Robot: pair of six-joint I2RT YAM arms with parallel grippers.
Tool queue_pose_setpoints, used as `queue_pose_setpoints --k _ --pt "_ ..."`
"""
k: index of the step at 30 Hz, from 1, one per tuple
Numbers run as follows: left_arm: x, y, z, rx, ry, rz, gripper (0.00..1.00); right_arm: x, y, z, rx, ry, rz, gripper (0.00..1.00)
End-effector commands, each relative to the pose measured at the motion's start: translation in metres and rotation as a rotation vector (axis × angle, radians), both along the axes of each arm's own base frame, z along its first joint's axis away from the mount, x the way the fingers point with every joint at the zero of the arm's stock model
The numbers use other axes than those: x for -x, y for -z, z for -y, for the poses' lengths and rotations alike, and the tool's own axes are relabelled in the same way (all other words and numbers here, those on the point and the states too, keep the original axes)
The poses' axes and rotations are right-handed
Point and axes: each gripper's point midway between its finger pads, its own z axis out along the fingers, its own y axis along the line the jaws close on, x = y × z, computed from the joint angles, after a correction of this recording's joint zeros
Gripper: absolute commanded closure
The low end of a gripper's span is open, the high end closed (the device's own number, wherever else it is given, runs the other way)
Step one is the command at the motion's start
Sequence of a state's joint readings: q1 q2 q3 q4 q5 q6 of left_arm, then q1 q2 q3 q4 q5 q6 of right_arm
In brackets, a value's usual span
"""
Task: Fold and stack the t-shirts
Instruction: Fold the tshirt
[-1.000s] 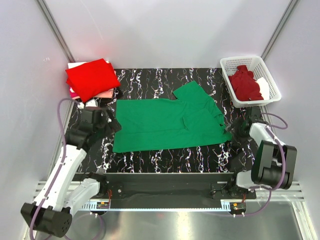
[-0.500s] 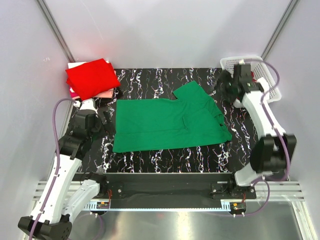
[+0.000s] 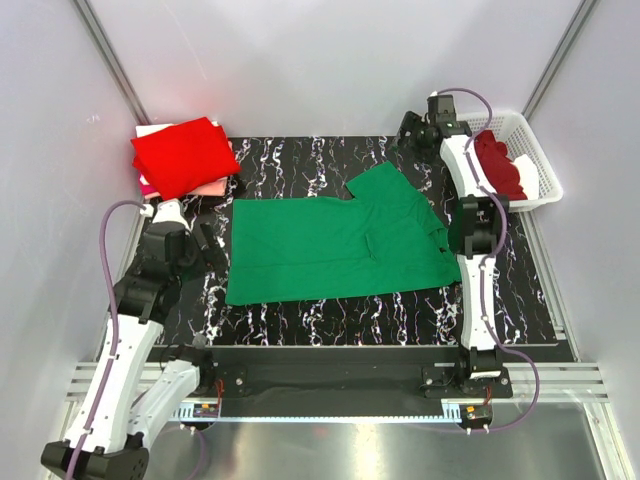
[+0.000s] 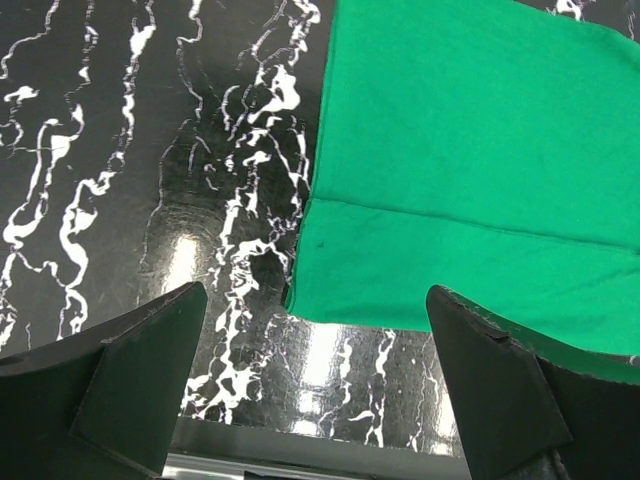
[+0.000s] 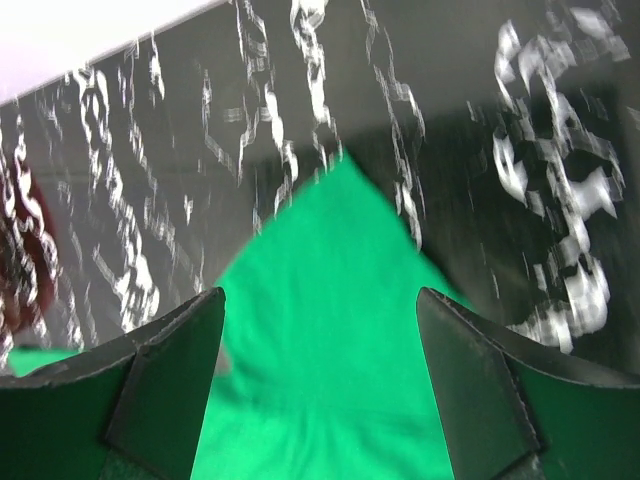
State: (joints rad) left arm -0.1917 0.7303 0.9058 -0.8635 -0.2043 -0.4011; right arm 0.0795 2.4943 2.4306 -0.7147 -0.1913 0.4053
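The emerald green t-shirt (image 3: 340, 245) lies spread flat on the black marbled table (image 3: 300, 160), one sleeve pointing to the back right. A bright red t-shirt (image 3: 183, 157) lies folded at the back left, on pale pink and white cloth. A dark maroon t-shirt (image 3: 498, 165) sits in the basket. My left gripper (image 3: 205, 245) is open and empty just left of the green shirt's left edge; its wrist view shows the shirt's near corner (image 4: 300, 300) ahead of the gripper (image 4: 315, 400). My right gripper (image 3: 410, 130) is open and empty, above the back sleeve (image 5: 320, 340).
A white lattice basket (image 3: 535, 150) stands at the back right, next to my right arm. White walls close in the table on three sides. A metal rail (image 3: 320, 400) runs along the near edge.
My right arm swung from the table's right front edge to the back, left of the basket, over the green sleeve. My left gripper drew back a little to the left.
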Motion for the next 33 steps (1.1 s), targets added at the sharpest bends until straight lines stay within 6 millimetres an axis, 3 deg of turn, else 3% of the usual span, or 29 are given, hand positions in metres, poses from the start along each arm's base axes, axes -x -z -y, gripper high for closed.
queue_pose_setpoints --k 1,5,11,15,19,26,33 --pt "-0.009 -0.013 -0.004 0.01 -0.003 0.069 0.01 -0.024 -0.017 -0.01 0.0 -0.068 0.099 0.15" --pt "-0.008 -0.016 -0.006 0.015 -0.01 0.084 0.01 -0.046 0.003 -0.004 0.042 -0.061 0.153 0.14" --pt "-0.004 -0.022 -0.01 0.02 -0.027 0.124 0.01 -0.06 0.039 -0.006 0.014 -0.028 0.146 0.15" --pt "-0.004 -0.022 -0.009 0.023 -0.026 0.123 0.01 -0.059 0.063 -0.015 -0.021 -0.032 0.113 0.18" --pt "-0.004 -0.023 -0.01 0.023 -0.029 0.125 0.01 -0.056 0.074 -0.028 -0.042 -0.043 0.091 0.21" --pt "-0.004 -0.023 -0.011 0.022 -0.035 0.128 0.01 -0.042 0.093 -0.057 -0.067 -0.087 0.033 0.34" --pt "-0.003 -0.024 -0.011 0.022 -0.035 0.131 0.01 -0.037 0.102 -0.057 -0.045 -0.083 0.008 0.58"
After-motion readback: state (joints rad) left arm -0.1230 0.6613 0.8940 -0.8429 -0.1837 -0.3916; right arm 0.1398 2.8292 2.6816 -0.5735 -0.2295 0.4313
